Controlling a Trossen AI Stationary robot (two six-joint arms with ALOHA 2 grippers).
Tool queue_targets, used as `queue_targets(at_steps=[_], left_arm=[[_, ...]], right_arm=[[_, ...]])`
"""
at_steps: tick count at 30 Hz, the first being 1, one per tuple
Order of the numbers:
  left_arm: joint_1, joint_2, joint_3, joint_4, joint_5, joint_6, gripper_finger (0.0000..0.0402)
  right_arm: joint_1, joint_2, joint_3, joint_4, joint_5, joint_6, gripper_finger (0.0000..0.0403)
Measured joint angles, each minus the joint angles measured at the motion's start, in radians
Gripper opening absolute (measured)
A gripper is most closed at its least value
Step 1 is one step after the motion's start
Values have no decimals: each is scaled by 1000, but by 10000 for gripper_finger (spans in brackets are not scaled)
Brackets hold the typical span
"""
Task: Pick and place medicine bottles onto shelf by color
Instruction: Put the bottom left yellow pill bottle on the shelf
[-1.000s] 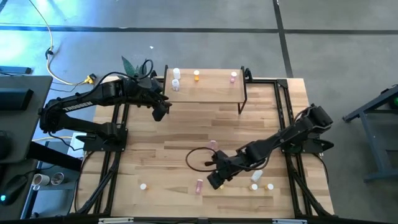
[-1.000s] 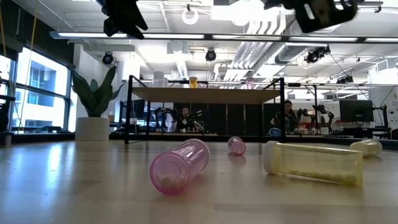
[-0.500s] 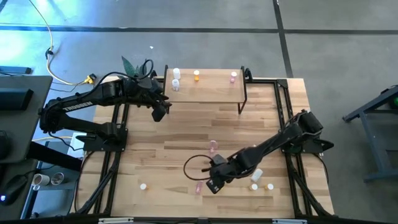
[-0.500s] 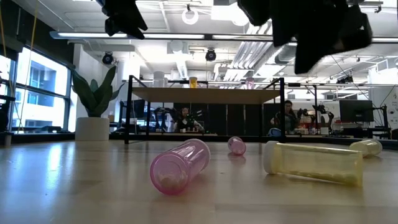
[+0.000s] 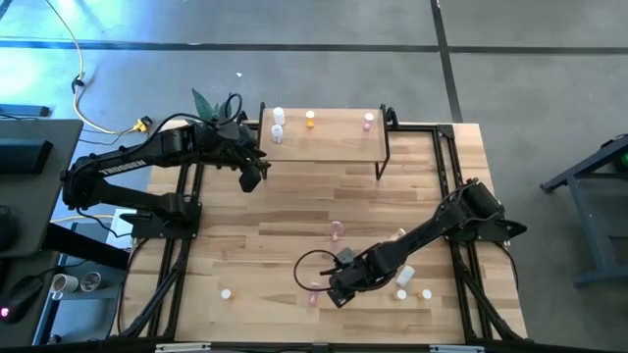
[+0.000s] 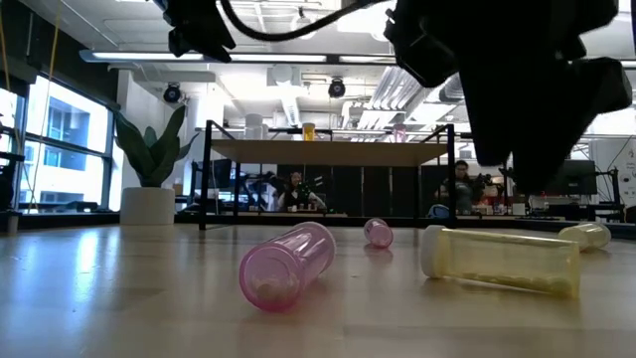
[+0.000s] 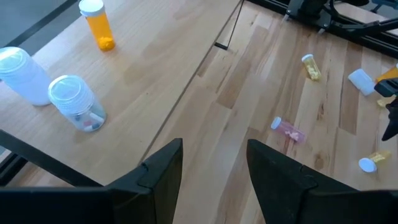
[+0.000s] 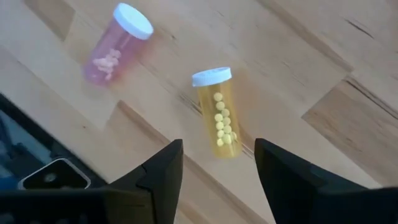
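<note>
Right gripper — fingers spread, empty, low over the near table, poised above a yellow bottle lying on its side. A pink bottle lies just beside it, apart.

Left gripper — fingers apart, empty, hanging by the shelf's left end; waiting.

Shelf stock — two white bottles at the left end, one orange bottle mid-board, one pink one at the right end, all upright.

Table stock, high view — another pink bottle mid-table, a white one near the front left, a few more by the right arm's elbow.

Risks, as judged:
- The yellow bottle is round and lying down; a finger landing off-centre would likely roll it away.
- The pink neighbour sits close enough for the wide-set fingers to knock it.
- A grip near the cap could tip the bottle when lifted.
- Placing it away from the orange bottle would break the colour sort.
</note>
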Motion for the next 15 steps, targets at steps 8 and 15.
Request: queue_targets(at_steps=[8, 15], left_arm=[[0, 0, 0, 0, 0, -4, 168], [0, 0, 0, 1, 0, -7, 168]], right_arm=[[12, 52, -1, 3, -1, -1, 190], [12, 87, -2, 19, -5, -27, 190]])
